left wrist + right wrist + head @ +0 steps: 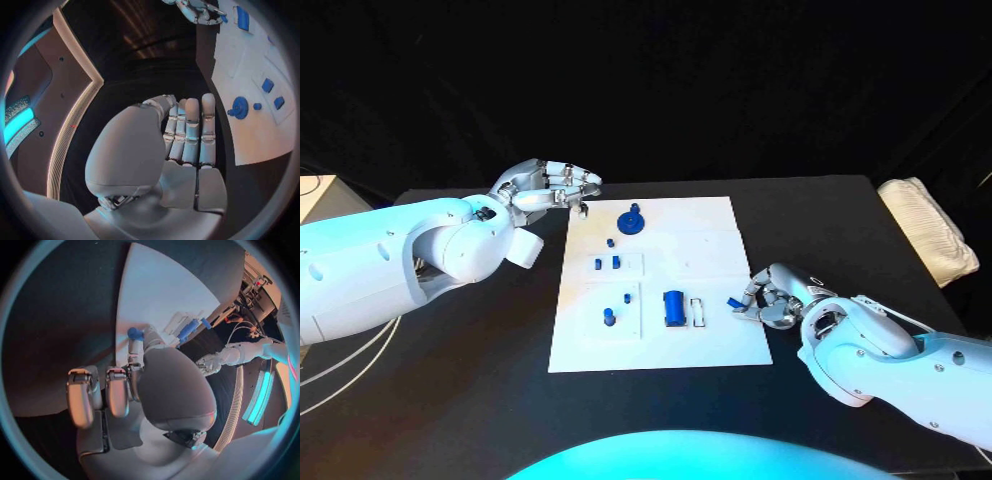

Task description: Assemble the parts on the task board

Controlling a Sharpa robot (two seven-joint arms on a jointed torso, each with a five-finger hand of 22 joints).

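The white task board point(661, 285) lies mid-table. On it are a round blue part point(632, 220), a small peg point(612, 242), two small blocks point(606, 264), another peg point(609, 317) and a large blue cylinder point(675, 306). My right hand point(769, 297) sits at the board's right edge and pinches a small blue part point(733, 301) at its fingertips; the right wrist view shows this part point(135, 332) over the board point(169, 295). My left hand point(553, 185) hovers off the board's far left corner, holding nothing, with its fingers point(190, 130) partly bent and side by side. The round part point(239, 107) lies beyond them.
A folded white cloth point(927, 230) lies at the table's right edge. A pale box point(318, 195) and cables stand off the table's left side. Bare black tabletop surrounds the board.
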